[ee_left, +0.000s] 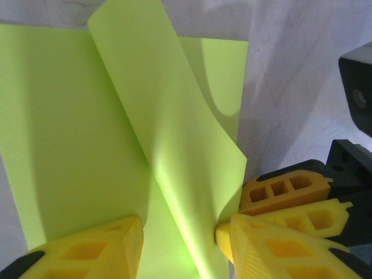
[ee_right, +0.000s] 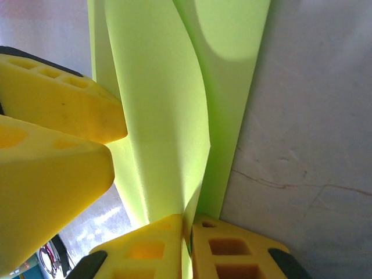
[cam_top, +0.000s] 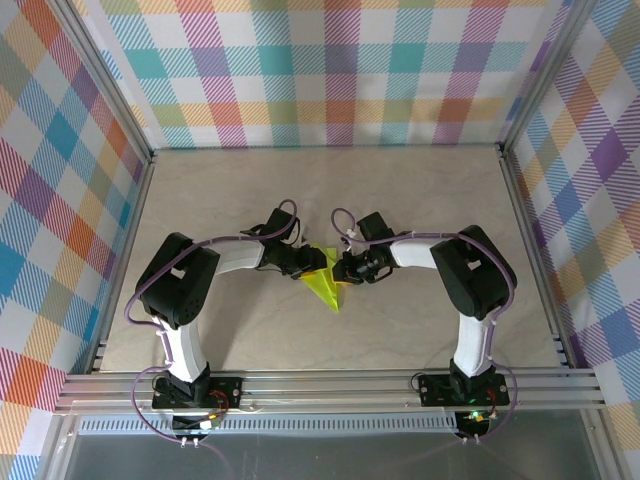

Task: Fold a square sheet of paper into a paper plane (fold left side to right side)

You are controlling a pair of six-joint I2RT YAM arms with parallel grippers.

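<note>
My right pincer point(ee_right: 189, 249) is closed almost flat at the bottom centre of its wrist view. It nips the edge of the square sheet of paper point(ee_right: 232, 52) where a flap point(ee_right: 157, 116) curls up off the rest. My left pincer point(ee_left: 180, 253) stands half-wide at the bottom of its own view, one finger either side of that curl, gripping nothing that I can make out. From overhead the sheet lies mid-frame on the table point(cam_top: 420, 190), between the two heads, which nearly touch.

My worries from here:
- The nip looks shallow, so a quick pull could let the flap spring free.
- An uneven carry across would leave the edges mismatched and the crease crooked.
- If the left fingers bear on the sheet, they could drag or wrinkle it.
- With the heads this close, either arm may bump the other.
</note>
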